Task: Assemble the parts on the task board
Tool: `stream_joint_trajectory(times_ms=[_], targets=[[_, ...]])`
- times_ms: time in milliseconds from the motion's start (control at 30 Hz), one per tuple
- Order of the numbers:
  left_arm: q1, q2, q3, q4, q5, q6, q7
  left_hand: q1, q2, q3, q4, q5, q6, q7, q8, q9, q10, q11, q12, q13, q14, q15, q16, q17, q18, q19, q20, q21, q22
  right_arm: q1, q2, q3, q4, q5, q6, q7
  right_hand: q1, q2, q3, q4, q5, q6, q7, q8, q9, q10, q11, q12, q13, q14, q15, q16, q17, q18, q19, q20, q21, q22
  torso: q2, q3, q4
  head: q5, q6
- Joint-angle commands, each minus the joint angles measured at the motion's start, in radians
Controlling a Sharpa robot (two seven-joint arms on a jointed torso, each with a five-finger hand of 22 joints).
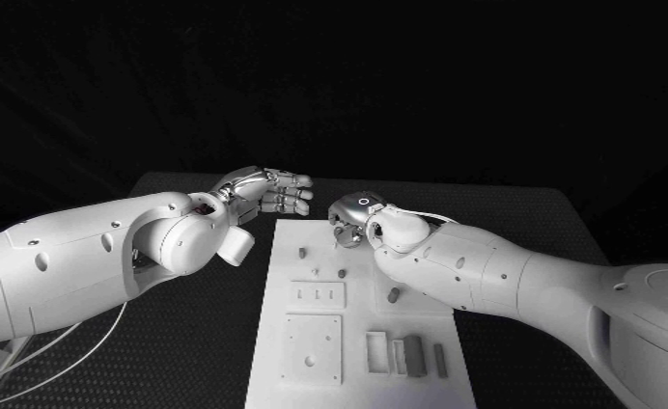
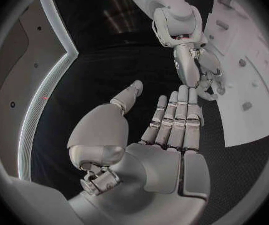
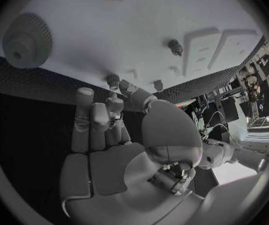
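The white task board point(image 1: 365, 385) lies lengthwise in the middle of the table. On it are small pegs point(image 1: 302, 253), two square plates point(image 1: 318, 294) and grey bars point(image 1: 413, 352). My left hand point(image 1: 264, 191) hovers by the board's far left corner, fingers straight, thumb apart, palm empty point(image 2: 172, 130). My right hand point(image 1: 356, 220) is at the board's far edge, its fingers curled together. There its thumb and a fingertip pinch a small knurled part point(image 3: 114, 79) just over the board's rim point(image 3: 59, 77). A gear point(image 3: 25, 40) sits on the board close by.
A peg point(image 3: 175, 46) stands on the board on the near side of the right hand's fingertips. Black table point(image 1: 181, 332) surrounds the board on both sides. My right forearm point(image 1: 487, 279) crosses above the board's right half.
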Motion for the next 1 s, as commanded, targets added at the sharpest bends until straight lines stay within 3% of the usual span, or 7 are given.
stream_joint_trajectory(times_ms=[33,300,467,633,800,1000], targets=[[0.003,0.0,0.001,0.001,0.0,0.011,0.005,-0.007,-0.006,-0.005,0.001,-0.004,-0.007,0.068,-0.007,-0.001,-0.005,0.004,-0.007,-0.001,0.005,0.001,-0.006,0.002,-0.006,0.002,-0.008,-0.003,-0.001,0.0,-0.001,0.0,0.0,0.009,0.0,-0.001,0.002,-0.009,0.007,-0.001,0.002,0.029,0.053,-0.009,-0.004,-0.04,0.03,-0.005,-0.001,-0.001,0.01,-0.001,-0.001,0.02,-0.006,0.002,-0.003,0.018,-0.001,-0.0003,-0.0013,0.001,0.0],[0.003,-0.003,0.001,0.001,-0.001,0.014,0.002,-0.007,-0.007,-0.005,0.001,-0.004,-0.008,0.068,-0.007,-0.001,-0.006,0.004,-0.007,-0.001,0.005,0.001,-0.006,0.002,-0.006,0.002,-0.008,-0.004,-0.001,0.0,-0.022,0.0,0.023,0.018,-0.017,0.0,0.002,-0.011,0.007,-0.001,0.002,0.023,0.057,-0.015,-0.008,-0.043,0.034,-0.004,-0.002,-0.002,0.015,-0.001,-0.002,0.02,-0.007,0.003,-0.004,0.018,0.0,0.0005,-0.0019,0.0,0.002],[0.004,-0.012,0.001,-0.004,-0.003,0.017,0.002,-0.007,-0.007,-0.005,0.001,-0.004,-0.008,0.068,-0.007,-0.001,-0.006,0.004,-0.008,-0.001,0.005,0.001,-0.006,0.002,-0.006,0.002,-0.008,-0.004,-0.002,0.004,-0.068,0.002,0.097,0.038,-0.032,-0.003,-0.001,-0.017,0.005,0.001,0.002,0.023,0.059,-0.016,-0.01,-0.043,0.035,-0.002,-0.003,-0.002,0.016,0.0,-0.002,0.02,-0.006,0.004,-0.004,0.019,-0.002,0.0008,-0.0035,0.002,0.005],[0.007,-0.028,0.001,-0.018,-0.015,0.013,0.007,-0.007,-0.009,-0.005,0.001,-0.004,-0.008,0.068,-0.007,-0.001,-0.006,0.004,-0.008,-0.001,0.005,0.001,-0.007,0.003,-0.007,0.002,-0.008,-0.005,-0.002,0.031,-0.133,0.034,0.196,0.058,-0.034,-0.011,-0.008,-0.032,0.002,0.013,0.002,0.015,0.064,-0.024,-0.014,-0.044,0.04,0.0,-0.005,-0.001,0.021,0.0,-0.004,0.02,-0.004,0.005,-0.005,0.018,-0.003,0.0014,-0.0086,0.001,0.015],[0.009,-0.034,0.001,-0.03,-0.034,0.048,0.023,-0.004,-0.012,-0.004,-0.001,-0.004,-0.007,0.067,-0.006,-0.001,-0.004,0.004,-0.007,-0.001,0.004,0.001,-0.009,0.003,-0.007,0.001,-0.008,-0.006,-0.002,0.061,-0.196,0.058,0.266,0.097,-0.028,-0.014,-0.015,-0.046,0.001,0.028,0.002,0.013,0.066,-0.028,-0.017,-0.045,0.042,0.002,-0.007,-0.001,0.023,0.0,-0.006,0.02,-0.003,0.006,-0.006,0.018,-0.01,0.0005,-0.0185,0.003,0.024],[0.009,-0.041,0.001,-0.034,-0.053,0.067,0.054,0.002,-0.008,-0.001,-0.002,-0.004,0.006,0.059,0.003,0.003,0.042,-0.014,0.016,0.011,-0.005,0.005,-0.019,0.004,-0.012,-0.009,-0.005,-0.014,-0.007,0.086,-0.292,0.071,0.334,0.161,0.014,0.004,-0.019,-0.062,0.0,0.04,0.002,0.004,0.069,-0.036,-0.022,-0.046,0.045,0.005,-0.009,-0.001,0.025,0.001,-0.007,0.02,-0.002,0.005,-0.007,0.018,-0.016,-0.0016,-0.0264,0.009,0.027]])
